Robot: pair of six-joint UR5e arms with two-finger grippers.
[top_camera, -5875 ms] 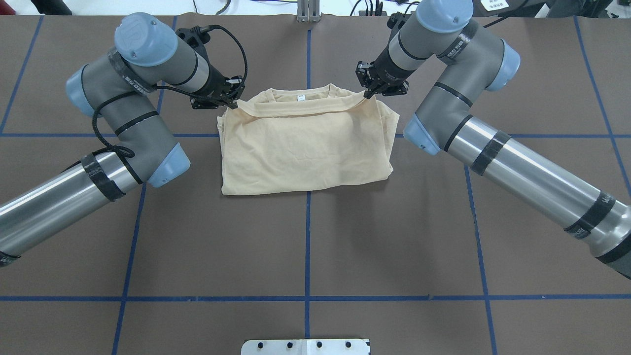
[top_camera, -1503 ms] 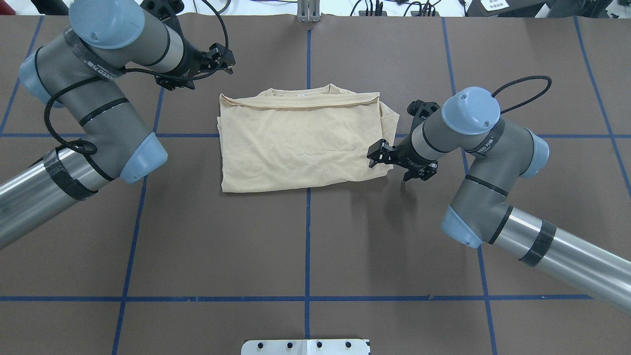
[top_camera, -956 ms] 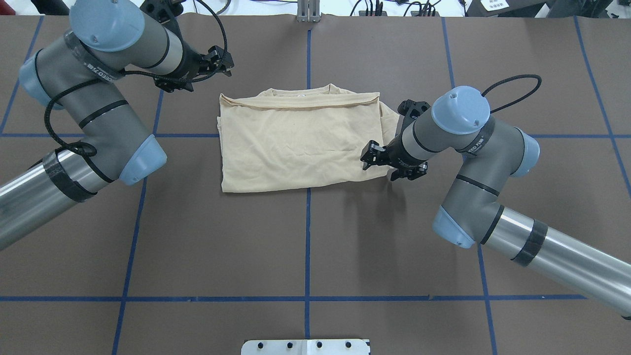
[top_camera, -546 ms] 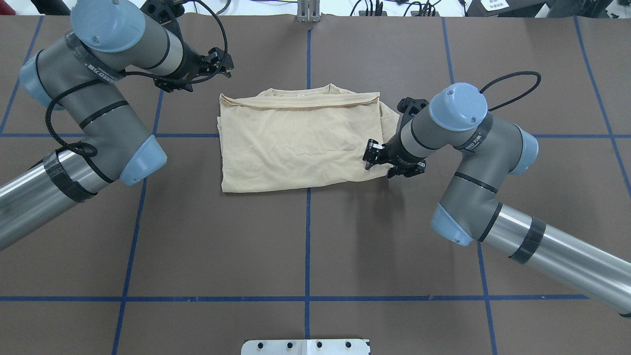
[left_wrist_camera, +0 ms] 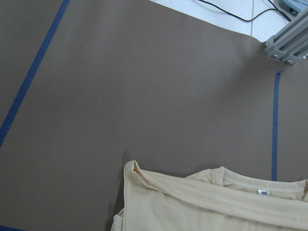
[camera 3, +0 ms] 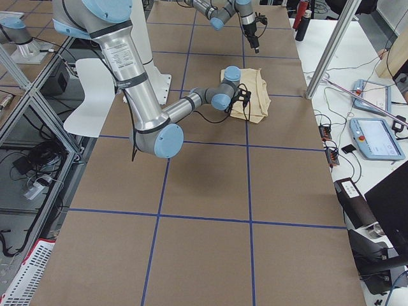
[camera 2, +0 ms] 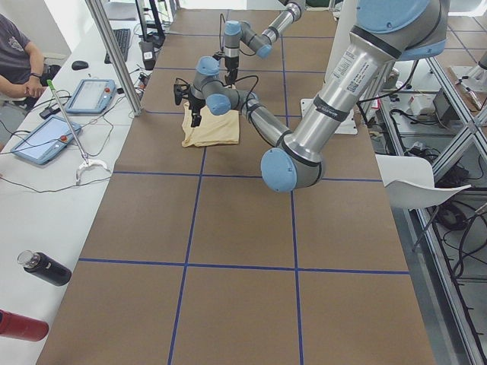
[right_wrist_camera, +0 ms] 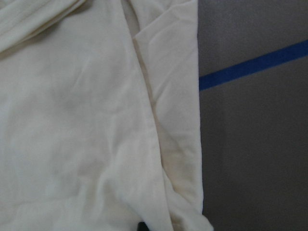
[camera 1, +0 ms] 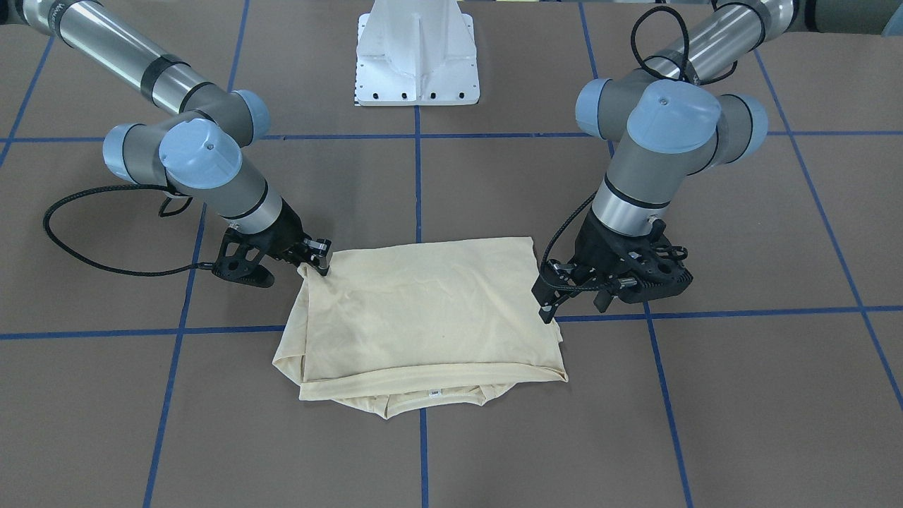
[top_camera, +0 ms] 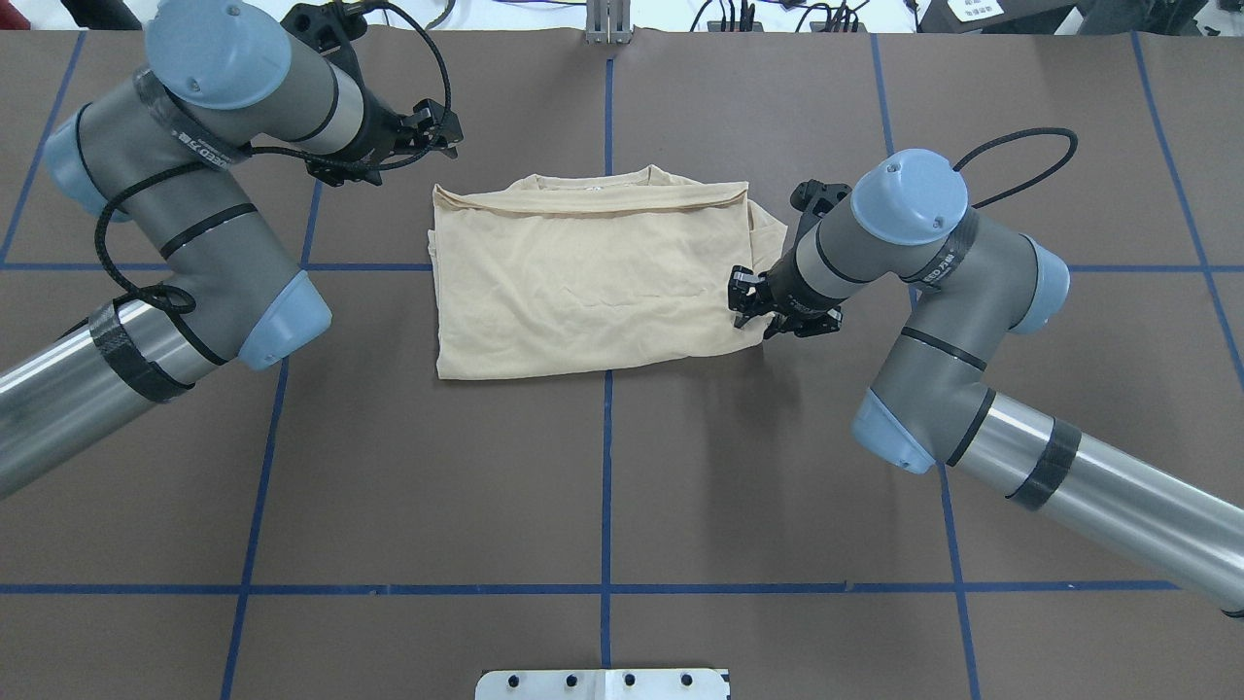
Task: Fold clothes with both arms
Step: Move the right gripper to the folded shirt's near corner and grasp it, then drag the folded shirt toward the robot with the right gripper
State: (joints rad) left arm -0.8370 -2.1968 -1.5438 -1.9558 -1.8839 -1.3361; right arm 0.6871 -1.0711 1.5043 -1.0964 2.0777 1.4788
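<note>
The cream-yellow shirt lies folded into a rectangle on the brown table, collar at the far edge with its white neck label showing. My right gripper is down at the shirt's right near corner, fingers apart and touching the fabric edge. The right wrist view is filled with the shirt's layered edge at close range. My left gripper hangs open above bare table beyond the shirt's far left corner and holds nothing.
Blue tape lines cross the brown table cover. The white pedestal base stands behind the shirt on the robot's side. A metal post rises at the far edge. A person sits at a side bench with tablets and bottles.
Both grippers have let go of the collar fold. The right arm swung to the shirt's right near corner and drew in over its edge, then slightly back out. The left arm rose.
</note>
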